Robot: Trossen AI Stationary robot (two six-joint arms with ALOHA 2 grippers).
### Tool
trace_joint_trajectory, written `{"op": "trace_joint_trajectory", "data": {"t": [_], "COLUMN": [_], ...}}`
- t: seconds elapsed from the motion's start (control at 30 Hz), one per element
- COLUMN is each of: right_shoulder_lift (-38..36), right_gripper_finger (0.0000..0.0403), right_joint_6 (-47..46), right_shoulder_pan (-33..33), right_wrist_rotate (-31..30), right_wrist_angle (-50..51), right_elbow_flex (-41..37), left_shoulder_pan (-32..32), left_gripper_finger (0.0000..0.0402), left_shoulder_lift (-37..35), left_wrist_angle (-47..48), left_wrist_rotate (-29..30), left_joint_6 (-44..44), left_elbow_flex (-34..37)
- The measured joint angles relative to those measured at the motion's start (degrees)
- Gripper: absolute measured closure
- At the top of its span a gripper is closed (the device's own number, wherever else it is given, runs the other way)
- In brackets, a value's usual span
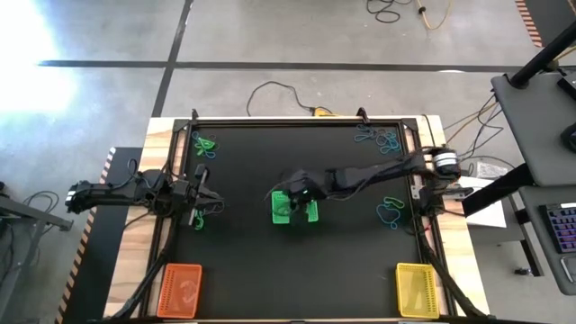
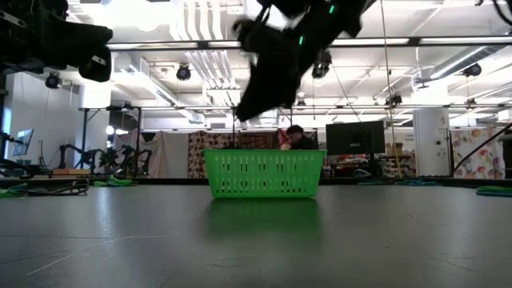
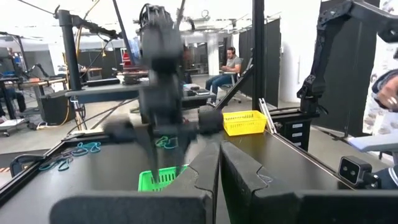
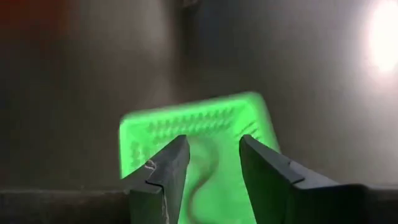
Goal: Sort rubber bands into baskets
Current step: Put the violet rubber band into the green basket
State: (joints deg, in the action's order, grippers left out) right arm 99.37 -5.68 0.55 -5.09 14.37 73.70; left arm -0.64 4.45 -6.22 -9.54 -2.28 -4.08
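The green basket [image 1: 293, 209] stands upright on the black mat at mid-table; it also shows in the low view [image 2: 264, 173]. My right gripper [image 4: 214, 163] hangs open above it, fingers pointing down into its mouth [image 4: 198, 127]. In the left wrist view a small teal rubber band [image 3: 165, 143] shows beyond that gripper, on the mat. My left gripper [image 3: 221, 171] is shut and empty at the table's left [image 1: 207, 192], beside a few green bands [image 1: 201, 220]. My right gripper has its fingers apart, pointing down over the green basket. The teal band [image 3: 165, 143] lies on the mat beyond its blurred fingertips, clear of the basket.
Green bands [image 1: 207, 144] lie at the far left, blue bands at the far right [image 1: 382, 139] and at the right [image 1: 390, 213]. The orange basket [image 1: 180, 290] stands at the near left, the yellow basket [image 1: 418, 290] at the near right. People sit in the room beyond.
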Motion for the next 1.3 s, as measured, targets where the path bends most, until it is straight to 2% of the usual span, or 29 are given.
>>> {"op": "trace_joint_trajectory", "data": {"t": [0.1,0.2,0.4,0.47,0.57,0.67,0.9,1.3], "right_shoulder_lift": [-5.8,-11.8,-22.2,-23.8,-24.1,-23.1,-16.1,-0.4], "right_gripper_finger": [0.0261,0.0264,0.026,0.0261,0.027,0.028,0.0286,0.0287], "right_joint_6": [0.1,-3.7,-23.3,-28.8,-29.7,-25.5,-19.8,-8.0], "right_shoulder_pan": [-2.0,-5.3,-18.5,-24.8,-34.7,-41.4,-50.7,-55.7], "right_wrist_rotate": [-5.7,-10.6,-18.4,-17.9,-9.7,-4.4,-4.1,-4.2], "right_wrist_angle": [0.1,0.4,3.2,6.7,13.3,14.4,22.7,37.4], "right_elbow_flex": [-2.7,-8.0,-24.2,-27.9,-29.5,-28.6,-20.9,-1.2], "left_shoulder_pan": [0.0,0.0,0.0,0.0,0.0,0.0,0.0,0.0], "left_gripper_finger": [0.0402,0.0402,0.0402,0.0402,0.0402,0.0402,0.0402,0.0402], "left_shoulder_lift": [0.0,0.0,0.0,0.0,0.0,0.0,0.0,0.0], "left_wrist_angle": [0.0,0.0,-0.1,-0.1,-0.1,-0.1,-0.2,-0.1], "left_wrist_rotate": [0.0,0.0,0.0,0.0,0.0,0.0,0.0,0.0], "left_joint_6": [0.0,0.0,0.0,0.0,0.0,0.0,0.0,0.0], "left_elbow_flex": [0.0,0.0,0.0,0.0,0.0,0.0,0.0,0.0]}}
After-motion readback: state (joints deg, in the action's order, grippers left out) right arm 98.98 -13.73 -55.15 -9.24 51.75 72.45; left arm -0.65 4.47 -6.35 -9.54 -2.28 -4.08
